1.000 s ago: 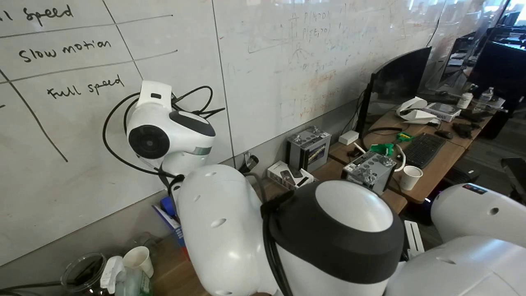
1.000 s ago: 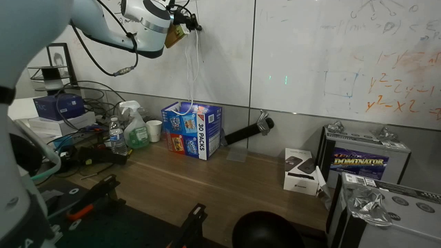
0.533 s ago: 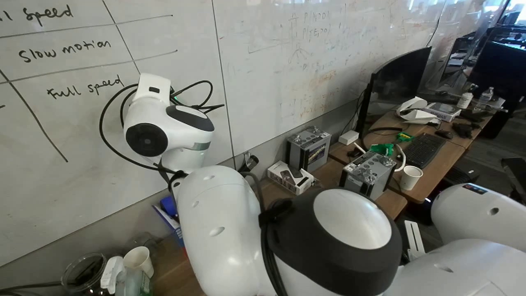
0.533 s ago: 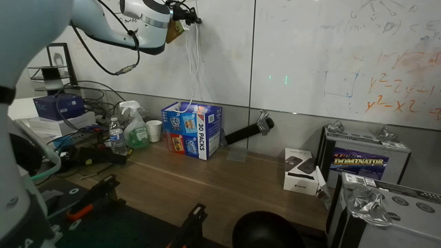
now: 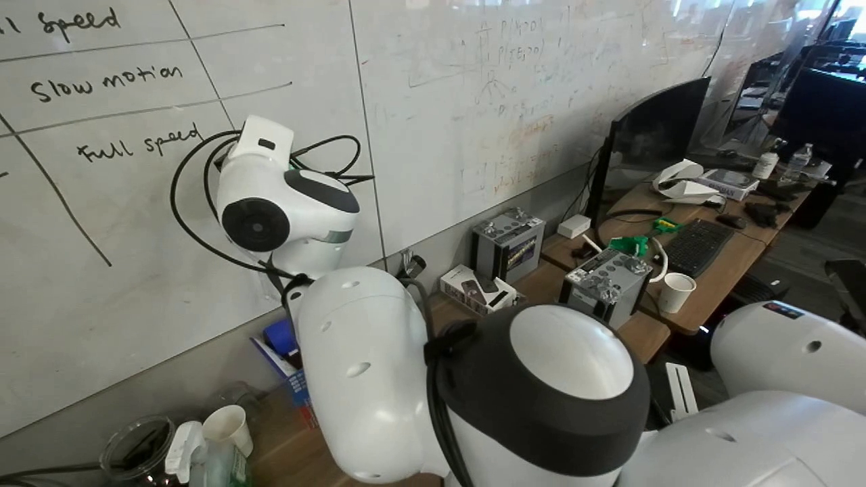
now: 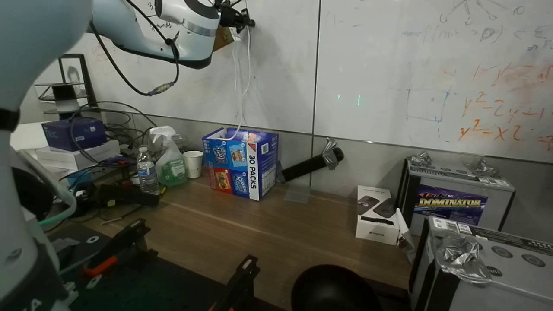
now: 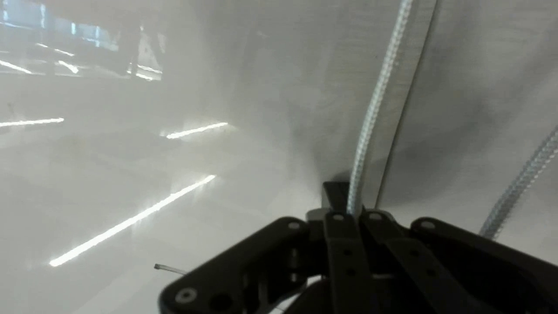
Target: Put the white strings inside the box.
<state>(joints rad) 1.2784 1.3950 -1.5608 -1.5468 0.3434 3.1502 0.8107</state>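
Observation:
My gripper (image 7: 350,208) is shut on the white strings (image 7: 380,93) in the wrist view. A second stretch of string shows at the right edge of that view. In an exterior view the gripper (image 6: 247,20) is high in front of the whiteboard. The white strings (image 6: 249,69) hang from it in two strands. Their lower part reaches the open top of the blue box (image 6: 229,167); one strand bends over its opening, and the ends there are hard to tell. The box stands upright on the table. In an exterior view the box (image 5: 298,389) is mostly hidden behind the arm, and the gripper is hidden.
A spray bottle (image 6: 171,162), a paper cup (image 6: 193,164) and a water bottle (image 6: 147,170) stand beside the box. A black tube (image 6: 309,166) leans on its other side. The whiteboard (image 6: 281,65) is close behind the gripper. A phone box (image 6: 376,216) and batteries (image 6: 458,194) stand further along.
My gripper has risen in an exterior view, still holding the strings. The strand over the box opening has been drawn up a little.

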